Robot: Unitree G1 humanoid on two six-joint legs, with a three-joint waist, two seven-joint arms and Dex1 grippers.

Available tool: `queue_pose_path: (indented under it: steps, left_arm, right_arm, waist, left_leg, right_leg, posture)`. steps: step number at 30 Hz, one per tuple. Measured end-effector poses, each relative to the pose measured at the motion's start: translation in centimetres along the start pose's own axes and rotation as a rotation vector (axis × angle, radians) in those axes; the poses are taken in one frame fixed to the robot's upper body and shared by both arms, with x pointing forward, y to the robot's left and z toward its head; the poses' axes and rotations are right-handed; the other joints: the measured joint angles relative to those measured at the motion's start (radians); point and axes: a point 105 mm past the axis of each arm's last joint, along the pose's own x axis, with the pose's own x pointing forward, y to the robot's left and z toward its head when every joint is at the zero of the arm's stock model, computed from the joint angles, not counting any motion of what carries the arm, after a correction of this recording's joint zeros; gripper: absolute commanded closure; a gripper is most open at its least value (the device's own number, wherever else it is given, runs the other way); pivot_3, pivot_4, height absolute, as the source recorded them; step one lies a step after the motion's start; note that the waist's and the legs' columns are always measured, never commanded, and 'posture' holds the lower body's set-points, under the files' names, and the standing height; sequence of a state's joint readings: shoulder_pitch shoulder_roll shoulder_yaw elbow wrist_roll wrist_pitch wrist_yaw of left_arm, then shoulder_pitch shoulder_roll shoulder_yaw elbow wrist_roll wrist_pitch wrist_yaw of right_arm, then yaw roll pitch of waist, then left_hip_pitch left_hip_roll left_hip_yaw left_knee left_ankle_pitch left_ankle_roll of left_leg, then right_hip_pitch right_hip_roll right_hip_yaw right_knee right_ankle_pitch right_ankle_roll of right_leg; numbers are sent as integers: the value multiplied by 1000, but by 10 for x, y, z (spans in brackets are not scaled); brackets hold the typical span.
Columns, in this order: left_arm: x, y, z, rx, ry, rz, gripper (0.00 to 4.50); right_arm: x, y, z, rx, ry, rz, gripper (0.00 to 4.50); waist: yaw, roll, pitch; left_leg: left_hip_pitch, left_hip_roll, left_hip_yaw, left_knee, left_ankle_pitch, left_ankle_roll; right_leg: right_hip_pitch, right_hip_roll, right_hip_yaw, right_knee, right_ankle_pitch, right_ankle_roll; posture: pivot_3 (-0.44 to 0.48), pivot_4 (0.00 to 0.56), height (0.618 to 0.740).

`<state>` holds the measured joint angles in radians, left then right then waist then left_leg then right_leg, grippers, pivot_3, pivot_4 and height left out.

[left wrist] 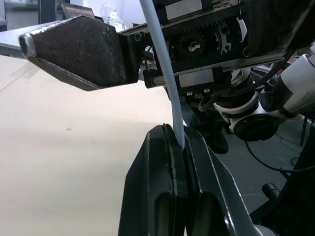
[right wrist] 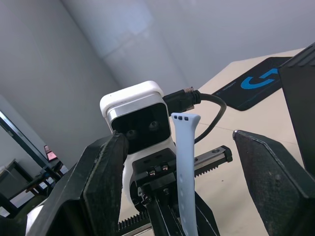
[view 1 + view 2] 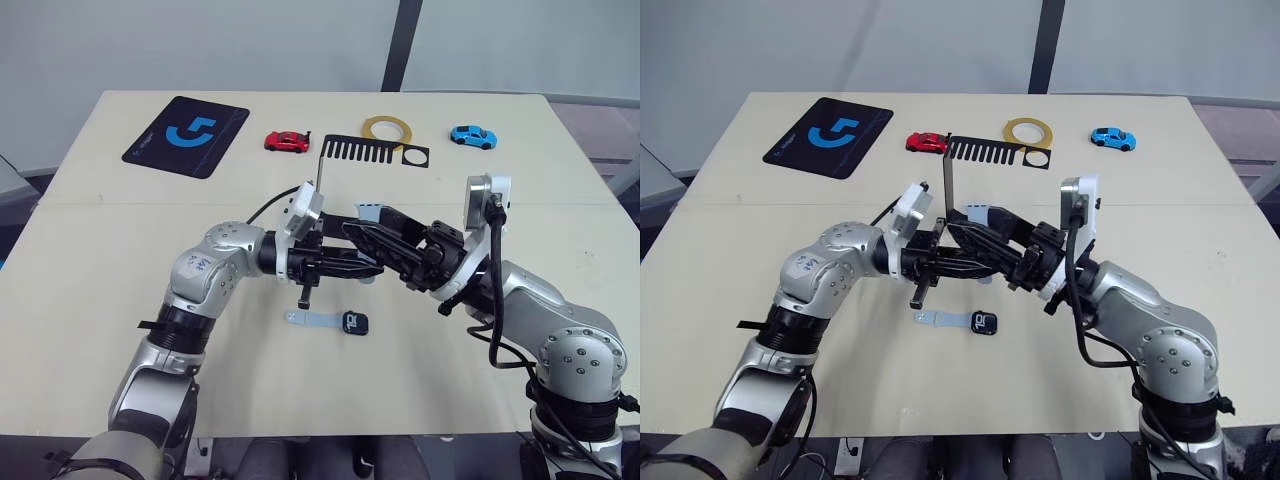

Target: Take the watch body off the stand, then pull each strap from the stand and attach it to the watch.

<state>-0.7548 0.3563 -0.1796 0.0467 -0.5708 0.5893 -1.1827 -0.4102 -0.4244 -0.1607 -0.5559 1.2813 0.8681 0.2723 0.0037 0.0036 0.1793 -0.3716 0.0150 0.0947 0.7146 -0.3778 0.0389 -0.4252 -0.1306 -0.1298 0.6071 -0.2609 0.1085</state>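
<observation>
Above the table's middle, my left gripper point(image 3: 350, 265) is shut on a pale grey-blue strap point(image 1: 170, 88). The strap's free end point(image 3: 370, 211) rises between the two spread fingers of my open right gripper point(image 2: 177, 135), which faces the left one. Neither right finger visibly touches the strap. The watch body point(image 3: 354, 322) lies flat on the table below the grippers, and another pale strap point(image 3: 308, 319) is joined to its left side. The black stand point(image 3: 365, 150) stands behind the grippers with its slotted plate and round hole at the top.
Along the far side of the table lie a black mouse pad with a blue logo point(image 3: 186, 135), a red toy car point(image 3: 287, 142), a yellow tape roll point(image 3: 389, 128) and a blue toy car point(image 3: 472, 135).
</observation>
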Motion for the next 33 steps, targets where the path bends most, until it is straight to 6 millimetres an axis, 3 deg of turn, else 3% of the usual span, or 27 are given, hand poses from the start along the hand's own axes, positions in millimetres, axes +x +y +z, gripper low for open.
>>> queue_pose_path:
  steps: [1, 5, 33]
  left_arm:
    - [0, 0, 0, 1, 0, 1, 4500]
    - [1, 0, 0, 0, -1, 6, 4500]
    - [11, -1, 4, -4, -27, 0, 4500]
  right_arm:
    - [0, -1, 0, 2, -2, -2, 763]
    - [0, -1, 1, 3, -10, -1, 2060]
    - [1, -1, 5, -6, -33, 5, 2060]
  waist:
    - [0, 0, 0]
    - [0, 0, 0]
    - [0, 0, 0]
  left_leg:
    - [0, 0, 0, 0, 0, 0]
    - [0, 0, 0, 0, 0, 0]
    - [0, 0, 0, 0, 0, 0]
  right_leg:
    - [0, 0, 0, 0, 0, 0]
    - [0, 0, 0, 0, 0, 0]
    - [0, 0, 0, 0, 0, 0]
  posture:
    - [0, 150, 732]
    - [0, 150, 732]
    - [0, 150, 732]
